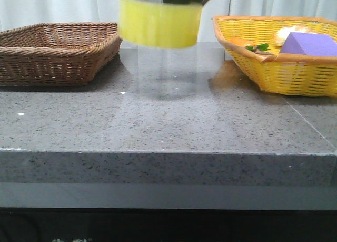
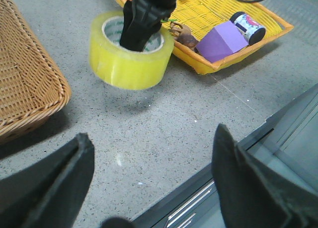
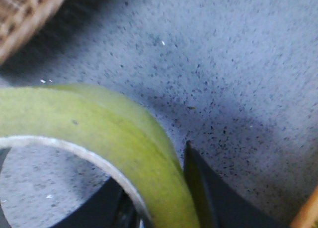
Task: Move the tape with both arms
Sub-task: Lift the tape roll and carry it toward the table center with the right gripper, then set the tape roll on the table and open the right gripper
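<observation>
A: Where's the tape?

B: Off the worktop, lifted in the air between the brown basket and the yellow basket; its shadow falls on the stone below; it looks blurred in the front view, so probably moving, though that's a guess.

A: Who has it?

B: The right gripper; the left wrist view shows its black fingers going down into the hollow core; the right wrist view has one finger inside the ring and one outside the wall, so it's clamped on the wall of the roll.

A: Left gripper?

B: Released, fingers spread wide, nothing between them; raised near the front edge of the worktop, well apart from the tape and facing it.

A: Step?

B: Judged as the lowering onto the worktop; tape already out of the yellow basket, where a purple block and some small items stay; set-down not yet done.

A: Next move?

B: Right gripper needs to lower the roll onto the worktop and should let go only once it rests there; left can stay where it is; the roll hangs a bit tilted, so a slip is the likely risk.
</observation>
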`<move>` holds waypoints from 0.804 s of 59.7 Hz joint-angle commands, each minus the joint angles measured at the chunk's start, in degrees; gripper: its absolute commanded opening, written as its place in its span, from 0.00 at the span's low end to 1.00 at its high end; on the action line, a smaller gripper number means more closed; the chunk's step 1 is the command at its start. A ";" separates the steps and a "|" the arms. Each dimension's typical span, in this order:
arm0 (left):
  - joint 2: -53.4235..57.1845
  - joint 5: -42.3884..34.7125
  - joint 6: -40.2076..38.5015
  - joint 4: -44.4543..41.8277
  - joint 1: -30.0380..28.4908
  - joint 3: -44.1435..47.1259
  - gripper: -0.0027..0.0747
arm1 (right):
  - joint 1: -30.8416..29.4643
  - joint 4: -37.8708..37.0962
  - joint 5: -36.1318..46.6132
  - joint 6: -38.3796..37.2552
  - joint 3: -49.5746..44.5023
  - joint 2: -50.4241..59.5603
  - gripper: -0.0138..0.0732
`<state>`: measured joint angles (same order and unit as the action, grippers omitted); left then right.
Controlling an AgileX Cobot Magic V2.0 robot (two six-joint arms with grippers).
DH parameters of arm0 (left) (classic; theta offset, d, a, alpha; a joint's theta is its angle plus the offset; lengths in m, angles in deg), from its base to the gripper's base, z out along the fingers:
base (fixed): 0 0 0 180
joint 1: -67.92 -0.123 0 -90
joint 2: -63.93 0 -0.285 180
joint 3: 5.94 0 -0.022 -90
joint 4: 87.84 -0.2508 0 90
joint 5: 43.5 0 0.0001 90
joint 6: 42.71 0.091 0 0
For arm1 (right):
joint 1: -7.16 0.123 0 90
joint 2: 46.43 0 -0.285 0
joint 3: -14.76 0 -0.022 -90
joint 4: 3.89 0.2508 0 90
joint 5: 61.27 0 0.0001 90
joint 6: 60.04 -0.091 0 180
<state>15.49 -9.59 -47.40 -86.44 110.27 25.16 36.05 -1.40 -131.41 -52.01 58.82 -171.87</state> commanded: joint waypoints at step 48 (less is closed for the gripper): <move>-0.10 -4.27 -0.27 0.56 0.52 -1.86 0.67 | -0.43 5.88 3.45 0.62 1.77 8.32 0.64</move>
<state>15.49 -9.59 -47.40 -86.44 110.27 25.16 36.05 1.57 -130.33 -51.87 58.71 -171.00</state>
